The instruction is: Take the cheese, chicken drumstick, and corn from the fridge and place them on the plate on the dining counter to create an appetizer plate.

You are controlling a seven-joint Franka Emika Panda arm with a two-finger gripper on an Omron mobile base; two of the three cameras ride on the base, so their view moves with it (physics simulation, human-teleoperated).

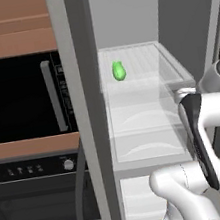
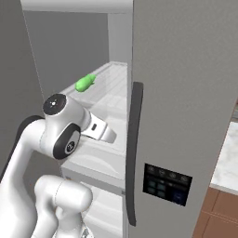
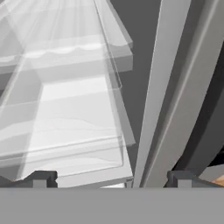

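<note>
The fridge (image 1: 82,111) stands open, with pale glass shelves inside. The corn (image 1: 118,71), a glossy green cob, lies on an upper shelf (image 1: 146,70) toward the front left; from the right base it is the corn (image 2: 85,83) at the shelf's left. My hand (image 2: 100,130) is in front of the open fridge, one level below that shelf, to the corn's right. The gripper (image 3: 113,179) is open, with nothing between its fingertips (image 3: 43,178), and looks along the clear shelves and drawers. Cheese, chicken drumstick and plate are out of view.
A black built-in oven (image 1: 18,97) with a control strip (image 1: 40,167) fills the wall left of the fridge. The open grey fridge door (image 2: 186,93), with a dark handle (image 2: 134,148) and panel (image 2: 165,183), stands close on my right. A pale marble surface (image 2: 228,162) lies beyond it.
</note>
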